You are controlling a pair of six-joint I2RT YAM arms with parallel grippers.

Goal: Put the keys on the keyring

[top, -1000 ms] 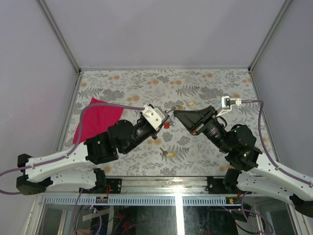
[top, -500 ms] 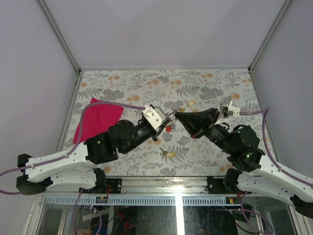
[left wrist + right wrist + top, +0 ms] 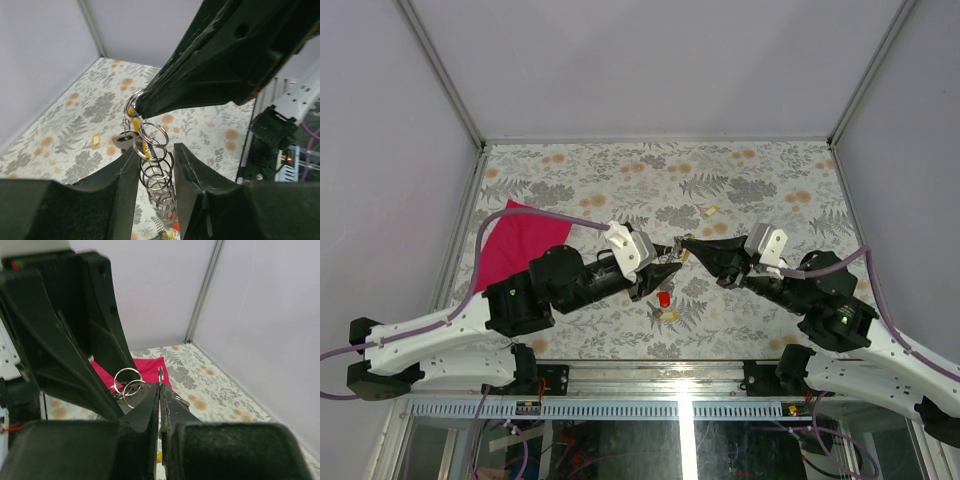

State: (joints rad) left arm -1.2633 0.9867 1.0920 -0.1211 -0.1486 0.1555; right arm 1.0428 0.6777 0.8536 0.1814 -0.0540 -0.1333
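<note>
Floral-print table (image 3: 570,170) lies below, with grey walls around it. The keyring (image 3: 156,172), a chain of linked rings, is held above mid-table. Its long axis runs from my left gripper (image 3: 155,150) toward my right gripper (image 3: 160,390). My right jaws are clamped on the end ring. My left jaws stand partly apart with the rings in the gap; pad contact cannot be determined. A yellow key (image 3: 143,146) shows among the rings.

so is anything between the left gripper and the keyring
Nothing visible: the keyring hangs between the left gripper fingers, though I can't tell if they touch it. The right gripper is shut on its upper end.
</note>
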